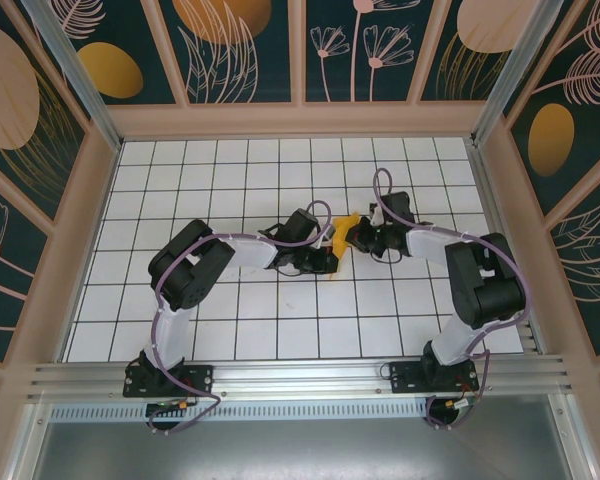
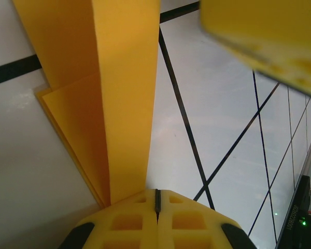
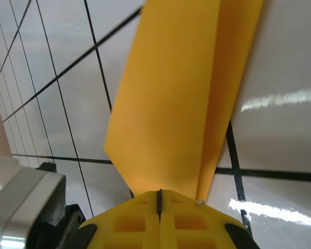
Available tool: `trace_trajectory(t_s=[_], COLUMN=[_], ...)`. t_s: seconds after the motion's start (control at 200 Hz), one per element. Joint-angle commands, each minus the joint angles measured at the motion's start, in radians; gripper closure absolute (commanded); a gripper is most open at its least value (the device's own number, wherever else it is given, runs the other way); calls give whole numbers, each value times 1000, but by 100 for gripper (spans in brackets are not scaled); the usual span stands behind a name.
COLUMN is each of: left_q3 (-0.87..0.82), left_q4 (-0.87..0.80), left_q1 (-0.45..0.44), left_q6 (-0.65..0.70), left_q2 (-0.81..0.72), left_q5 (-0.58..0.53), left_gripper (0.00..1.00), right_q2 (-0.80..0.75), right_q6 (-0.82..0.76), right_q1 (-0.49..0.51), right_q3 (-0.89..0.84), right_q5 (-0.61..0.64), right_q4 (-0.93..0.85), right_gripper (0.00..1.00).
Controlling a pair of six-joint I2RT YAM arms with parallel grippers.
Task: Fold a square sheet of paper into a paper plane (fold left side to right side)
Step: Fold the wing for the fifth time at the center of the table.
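The orange-yellow sheet of paper [image 1: 347, 226] lies folded into a narrow, creased strip near the middle of the grid table, between my two grippers. My left gripper [image 1: 333, 243] meets it from the left and my right gripper [image 1: 359, 233] from the right. In the left wrist view the left gripper [image 2: 157, 199] is shut, and the paper [image 2: 124, 104] runs under its left fingertip, with one flap raised over flatter layers. In the right wrist view the right gripper [image 3: 159, 199] is shut, and the paper [image 3: 171, 104] ends beneath its tips, seen face-on. Both pairs of jaws pinch the paper.
The white table with black grid lines [image 1: 280, 320] is ringed by patterned walls [image 1: 40, 200]. A metal rail [image 1: 300, 378] carrying both arm bases runs along the near edge. The right gripper's yellow finger [image 2: 264, 36] appears blurred at the top right of the left wrist view.
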Motion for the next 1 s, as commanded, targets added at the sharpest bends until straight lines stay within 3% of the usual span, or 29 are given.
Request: trace_trajectory(t_s=[0.0,0.586,0.996], left_q3=[-37,-39,-60], left_q4=[-187,-188,-184], left_q1=[-6,-5,-6], left_q6=[3,2,3], left_q2=[33,34,25], left_q5=[-55,-57,-54], left_gripper=[96,96,96], right_q2=[-2,99,138], right_q6=[56,102,-25], right_q1=[22,77,52], right_q3=[-18,-26,10], right_q5=[-33,-12,153], right_q4=[68,96,44], right_gripper=[100,100,100])
